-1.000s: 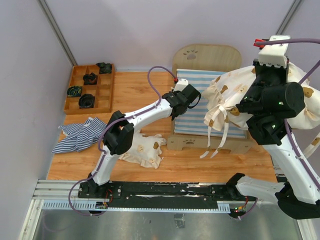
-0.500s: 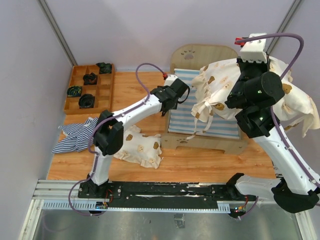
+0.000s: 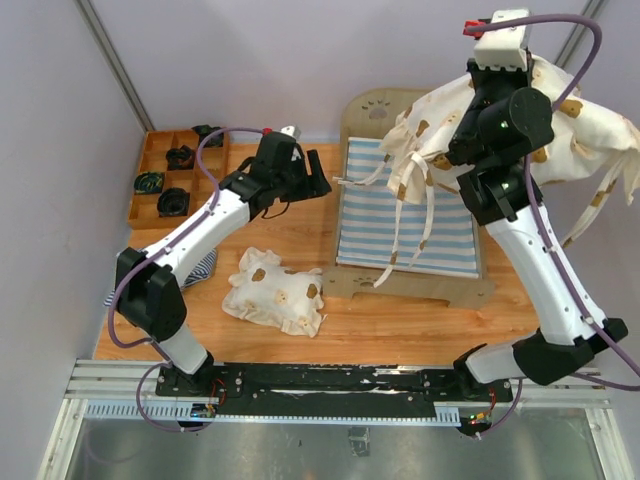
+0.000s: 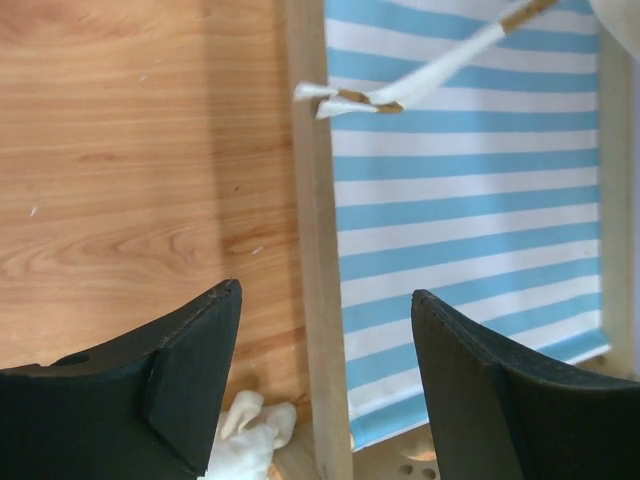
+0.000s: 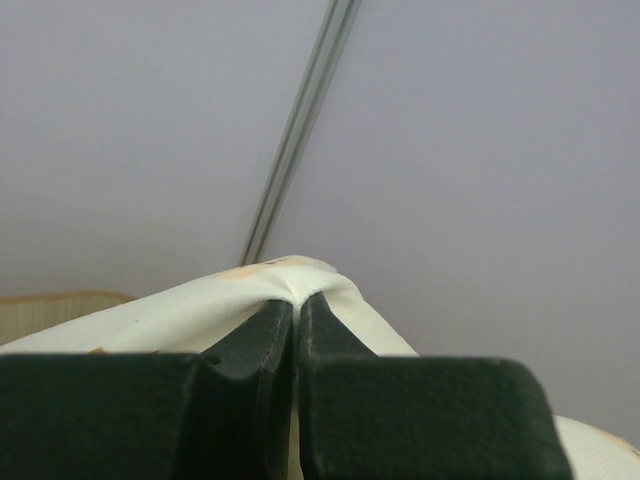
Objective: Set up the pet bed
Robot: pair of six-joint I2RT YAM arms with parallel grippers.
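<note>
The pet bed point(image 3: 366, 112) stands right of centre, a plywood frame with an arched paw-print headboard and a blue-and-white striped mattress point(image 3: 410, 215). My left gripper point(image 3: 322, 186) hovers open just left of the bed. In the left wrist view it point(image 4: 325, 292) straddles the bed's side rail point(image 4: 310, 230) with nothing held, the mattress point(image 4: 470, 200) to its right. My right gripper point(image 5: 297, 300) is raised high and shut on a fold of the cream bear-print quilt point(image 5: 170, 312). The quilt point(image 3: 570, 140) hangs over the bed's head end, with its ribbon ties point(image 3: 405, 225) dangling above the mattress.
A cream bear-print pillow point(image 3: 272, 290) lies on the wooden table left of the bed's foot. A striped cloth point(image 3: 205, 268) peeks out under the left arm. A brown compartment tray point(image 3: 205, 185) with dark items sits at the back left. Walls close in at back and left.
My left gripper has opened and drawn back left off the mattress to the bed's side. My right arm has lifted the quilt higher and further back, so the ties now hang over the mattress.
</note>
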